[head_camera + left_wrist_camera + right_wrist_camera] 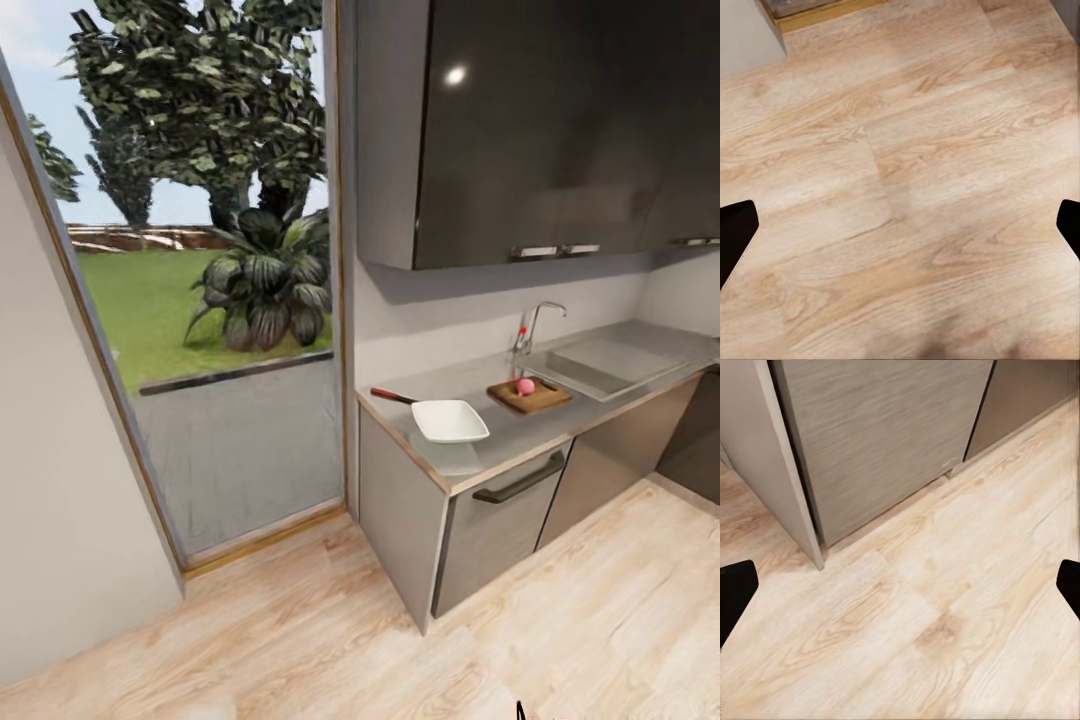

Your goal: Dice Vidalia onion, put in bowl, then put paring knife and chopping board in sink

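Window [200, 250]: stood at the far left, facing a garden.
Paring knife [392, 396]: lay on the countertop [520, 425], just left of the bowl [450, 420].
Chopping board [530, 396]: sat right of the bowl, carrying the pinkish onion [525, 386].
Sink [600, 365]: lay furthest right, beside the board.
Left gripper [900, 225]: spread wide over floor, holding nothing.
Right gripper [900, 585]: spread wide near the cabinet [885, 435], holding nothing.

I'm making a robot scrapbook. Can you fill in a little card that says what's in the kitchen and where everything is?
room: kitchen, wood floor
countertop: grey, above cabinets
bowl: white, on countertop
paring knife: beside bowl, red handle
chopping board: between bowl and sink
onion: pinkish ball on the board
sink: steel, faucet behind
left gripper: open, over floor
right gripper: open, near cabinet base
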Motion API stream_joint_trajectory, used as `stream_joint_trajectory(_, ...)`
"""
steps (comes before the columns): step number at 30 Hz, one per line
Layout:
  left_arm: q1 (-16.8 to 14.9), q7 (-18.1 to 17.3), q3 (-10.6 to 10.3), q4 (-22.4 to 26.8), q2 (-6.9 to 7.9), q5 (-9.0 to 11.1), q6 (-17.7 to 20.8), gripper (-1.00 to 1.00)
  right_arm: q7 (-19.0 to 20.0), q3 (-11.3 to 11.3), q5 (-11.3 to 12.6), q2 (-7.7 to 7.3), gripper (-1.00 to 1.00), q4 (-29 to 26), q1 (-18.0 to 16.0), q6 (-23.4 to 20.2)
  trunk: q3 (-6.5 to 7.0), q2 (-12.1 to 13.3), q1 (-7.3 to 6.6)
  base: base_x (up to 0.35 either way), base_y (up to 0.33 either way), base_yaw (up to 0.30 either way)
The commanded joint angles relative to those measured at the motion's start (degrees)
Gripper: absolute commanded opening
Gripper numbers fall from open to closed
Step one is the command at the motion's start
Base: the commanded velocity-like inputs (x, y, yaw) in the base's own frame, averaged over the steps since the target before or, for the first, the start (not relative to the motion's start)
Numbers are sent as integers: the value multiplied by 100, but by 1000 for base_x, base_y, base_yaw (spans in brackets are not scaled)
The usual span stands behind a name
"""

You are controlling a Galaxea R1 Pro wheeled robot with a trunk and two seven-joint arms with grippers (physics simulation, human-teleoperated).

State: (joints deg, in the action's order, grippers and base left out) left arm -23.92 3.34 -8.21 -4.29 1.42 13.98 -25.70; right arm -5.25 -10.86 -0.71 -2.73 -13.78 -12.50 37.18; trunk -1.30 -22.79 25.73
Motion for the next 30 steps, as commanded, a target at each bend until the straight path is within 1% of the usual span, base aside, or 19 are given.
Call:
stream_joint_trajectory(1,-8,9,-49,-19,-2,35,-32,100,-28,8,-9,0,100,6,-7,17,-10,-13,5,111,254,-259)
stream_joint_trajectory(9,-12,9,-49,-19,-2,35,-32,100,-22,12,-8,0,100,6,-7,17,16,-13,5,131,241,-255)
stream_joint_trajectory(25,-8,9,-49,-19,-2,35,-32,100,-25,14,-13,12,100,6,-7,17,67,-13,5,162,192,-246)
stream_joint_trajectory(30,-8,9,-49,-19,-2,35,-32,100,-28,14,-11,16,100,6,-7,17,78,-13,5,129,99,-106)
